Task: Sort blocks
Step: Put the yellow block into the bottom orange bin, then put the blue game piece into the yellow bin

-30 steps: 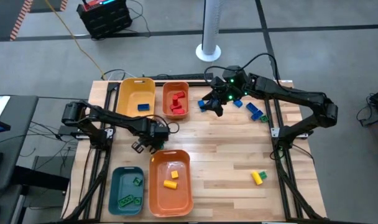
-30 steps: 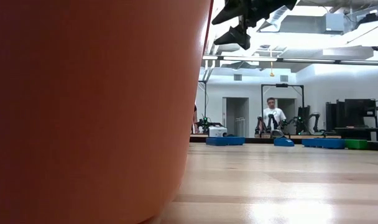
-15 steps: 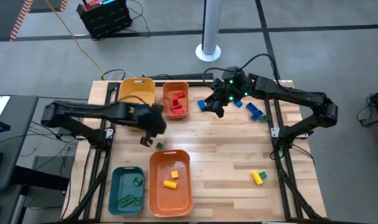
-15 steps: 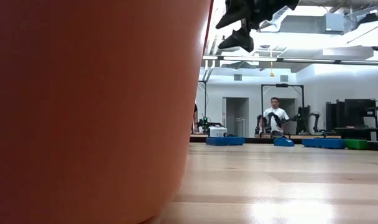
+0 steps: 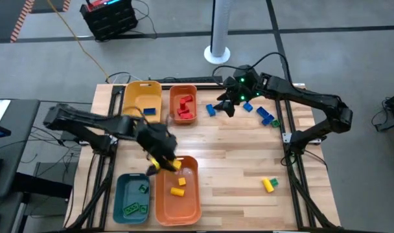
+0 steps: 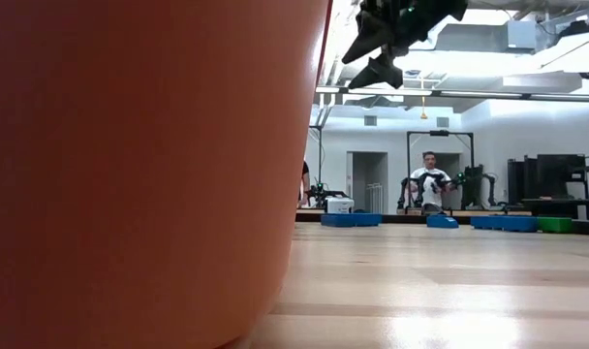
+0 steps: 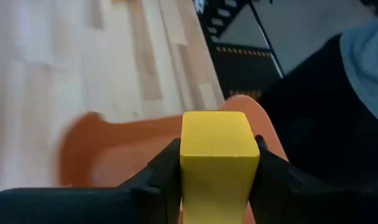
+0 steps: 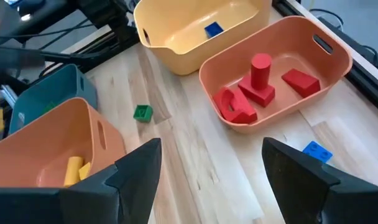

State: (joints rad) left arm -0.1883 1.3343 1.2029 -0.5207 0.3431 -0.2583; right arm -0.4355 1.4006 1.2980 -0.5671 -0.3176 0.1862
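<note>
My left gripper (image 5: 163,165) is shut on a yellow block (image 7: 219,155) above the far rim of the near orange bin (image 5: 196,200). That bin has yellow blocks (image 5: 178,188) in it. My right gripper (image 5: 229,107) hangs open above the table's far side, its fingers wide apart in the right wrist view (image 8: 211,180). It is also at the top of the low view (image 6: 387,44). Blue blocks (image 5: 210,109) (image 5: 266,117) lie on the wood near it. A green block (image 8: 142,112) lies between the bins, and a yellow and green pair (image 5: 269,184) lies near the right edge. My left gripper pinches the yellow block between its two fingers (image 7: 161,177), one on each opposite side face (image 7: 190,168). The block is lifted clear and hangs over the near orange bin's wall (image 7: 114,149).
A yellow bin (image 5: 133,97) holds a blue block (image 5: 149,111). The far orange bin (image 5: 172,97) holds red blocks (image 5: 184,107). A teal bin (image 5: 121,194) holds green blocks. The near orange bin's wall (image 6: 130,174) fills the left of the low view. A person (image 6: 430,179) stands far behind.
My left gripper has swung from the wood beside the yellow bin toward the near edge and a little right, ending over the near orange bin's rim with the yellow block in it. My right gripper has shifted slightly toward the table's right.
</note>
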